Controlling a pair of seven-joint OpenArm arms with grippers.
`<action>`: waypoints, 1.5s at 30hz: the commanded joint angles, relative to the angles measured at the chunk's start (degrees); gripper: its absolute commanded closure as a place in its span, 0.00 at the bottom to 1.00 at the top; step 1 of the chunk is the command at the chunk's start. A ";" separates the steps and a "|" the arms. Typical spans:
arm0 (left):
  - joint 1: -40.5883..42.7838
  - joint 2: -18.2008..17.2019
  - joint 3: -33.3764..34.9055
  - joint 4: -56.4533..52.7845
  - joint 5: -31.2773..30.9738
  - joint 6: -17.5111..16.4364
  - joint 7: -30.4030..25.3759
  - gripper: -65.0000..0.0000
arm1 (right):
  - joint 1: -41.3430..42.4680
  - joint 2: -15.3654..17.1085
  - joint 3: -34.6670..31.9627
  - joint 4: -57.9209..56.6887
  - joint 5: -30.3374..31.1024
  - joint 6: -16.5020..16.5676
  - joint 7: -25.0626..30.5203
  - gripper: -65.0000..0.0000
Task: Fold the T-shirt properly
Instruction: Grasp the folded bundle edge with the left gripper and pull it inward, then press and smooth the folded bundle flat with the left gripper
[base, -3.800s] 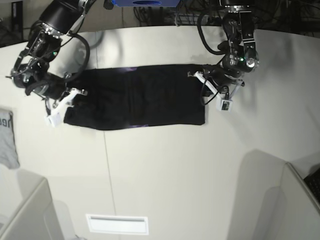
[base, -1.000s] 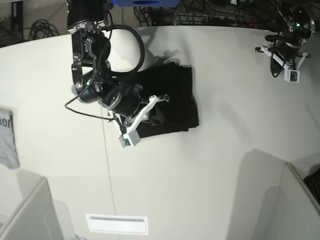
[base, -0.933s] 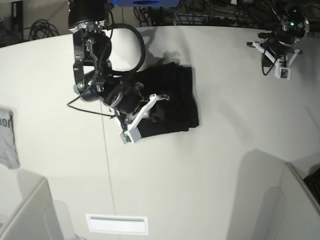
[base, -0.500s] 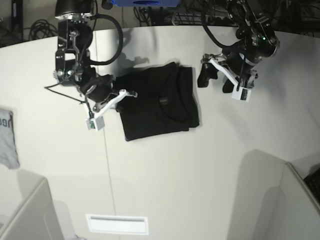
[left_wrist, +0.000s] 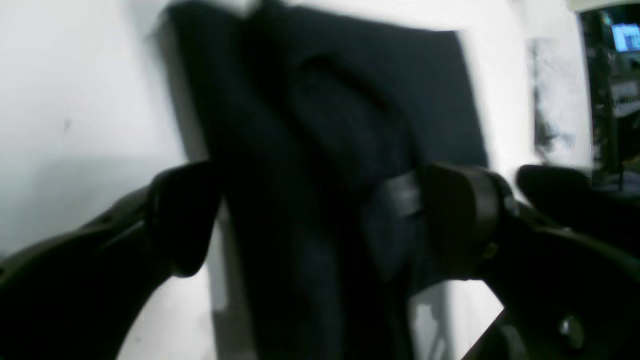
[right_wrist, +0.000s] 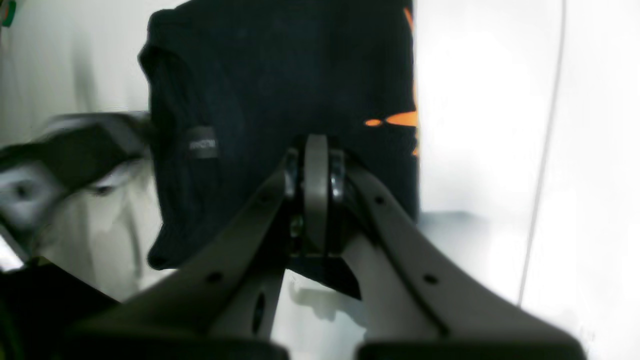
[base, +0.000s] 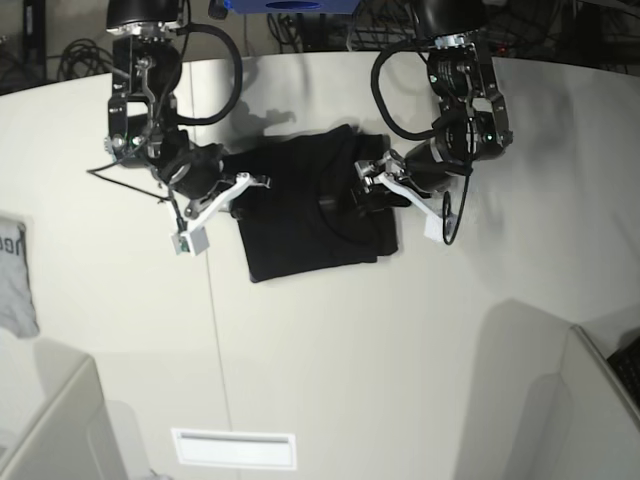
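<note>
Pale worktop, with the black T-shirt folded compact at its middle. My left gripper spread wide over its edge, seemingly; right gripper pressed together, empty. Next: a careful final tuck.

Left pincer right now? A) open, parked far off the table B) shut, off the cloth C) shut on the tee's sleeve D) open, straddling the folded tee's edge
D: in the left wrist view the left pincer stands wide open, with the folded black T-shirt running between its fingers.
</note>
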 joint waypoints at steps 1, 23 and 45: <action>-0.94 0.39 0.48 -0.23 -1.56 -0.40 -1.63 0.05 | 0.62 0.07 0.17 1.22 0.72 0.15 1.10 1.00; -4.46 -9.37 12.70 -8.49 -1.03 2.67 1.10 1.00 | -1.84 -0.54 16.08 1.57 0.81 8.86 1.19 1.00; -40.94 -31.61 90.77 -6.56 19.45 -4.45 -8.22 1.00 | -7.65 -0.89 35.33 1.30 0.20 17.91 1.10 1.00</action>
